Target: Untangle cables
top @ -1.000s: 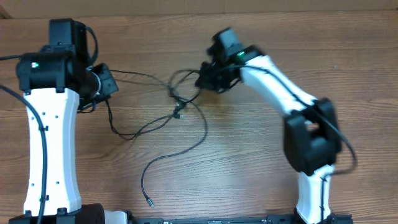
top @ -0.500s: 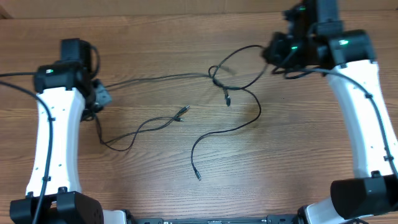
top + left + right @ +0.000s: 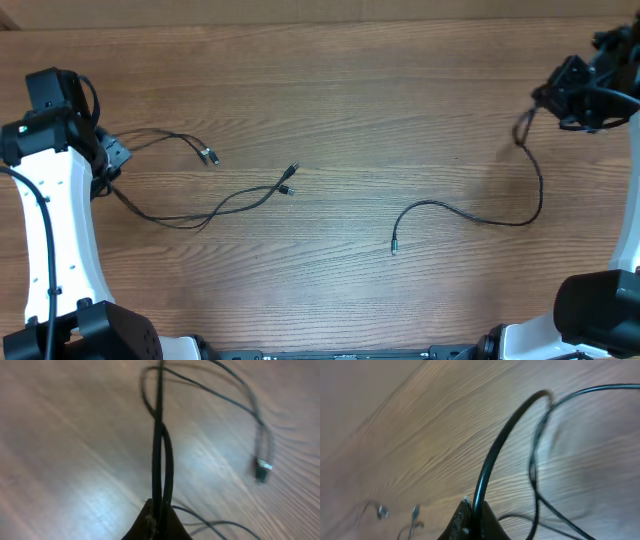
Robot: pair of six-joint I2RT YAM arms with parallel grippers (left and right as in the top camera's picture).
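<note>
The thin black cables lie apart on the wooden table. My left gripper at the far left is shut on two cable strands; from it cables run right to silvery plugs near the middle left, and one short strand ends in a plug. That plug shows in the left wrist view. My right gripper at the far right is shut on a single cable. That cable hangs down and curves left to a plug end.
The wooden table fills the view. The white left arm stands along the left edge, and the right arm's black base sits at the lower right. A pale strip runs along the table's far edge.
Both grippers have swung outward, left to the far left and right to the far right. The knot in the middle has come apart; the cables now lie in two separate groups.
</note>
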